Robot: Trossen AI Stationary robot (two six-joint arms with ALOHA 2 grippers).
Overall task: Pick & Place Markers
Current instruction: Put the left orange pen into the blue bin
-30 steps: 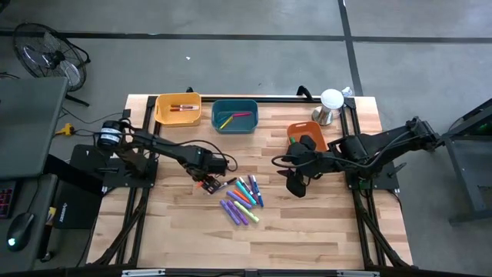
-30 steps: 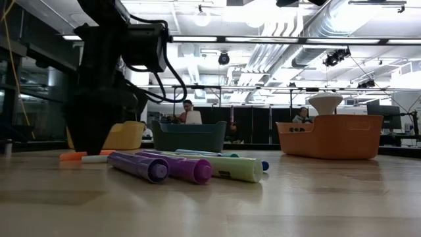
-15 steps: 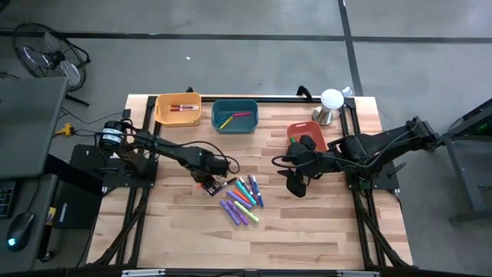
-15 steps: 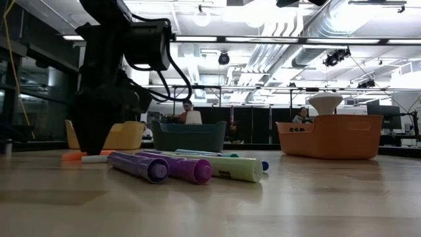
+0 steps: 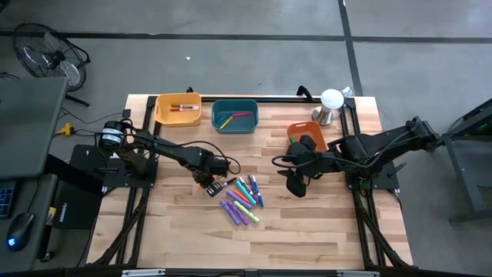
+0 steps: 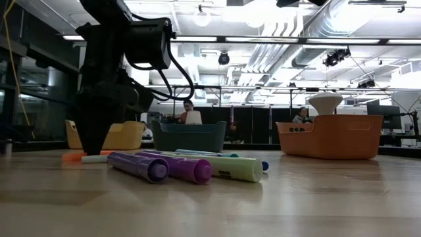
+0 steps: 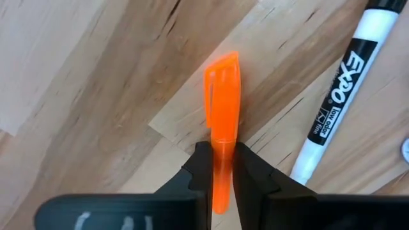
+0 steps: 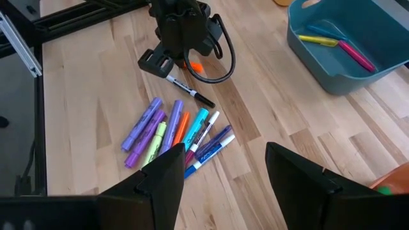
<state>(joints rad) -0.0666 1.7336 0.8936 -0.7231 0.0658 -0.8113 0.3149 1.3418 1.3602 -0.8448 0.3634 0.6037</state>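
Yellow bin [image 5: 178, 109], far left of the back row — two red markers [image 5: 182, 107] inside, already sorted.
Left gripper [image 5: 206, 182] down at table level at the left edge of the loose pile; jaws clamped on an orange marker [image 7: 221, 153] that lies flat on the wood, not yet lifted. White dry-erase marker [image 7: 337, 98] just beside it, untouched.
Teal bin [image 5: 234, 115] next along — a yellow and a pink marker [image 8: 358, 55] inside.
Loose pile [image 5: 242, 199] at table centre — purple, green, orange, teal and blue pieces fanned together, roughly ten left to clear; bulk of the job judged outstanding.
Right gripper [image 5: 296, 185] waiting right of the pile, above the table, jaws apart and empty.
Orange bin [image 5: 305, 134] behind it, partly hidden by the arm; a green marker visible inside.
White-topped metal object [image 5: 330, 106] at the back right corner.
Table [image 5: 307, 231] — pale butcher-block planks on a black frame.
Room — grey concrete floor, fan [image 5: 42, 52] far left; open workshop with ceiling ducts and seated people [image 6: 190, 113] beyond, per the low view.
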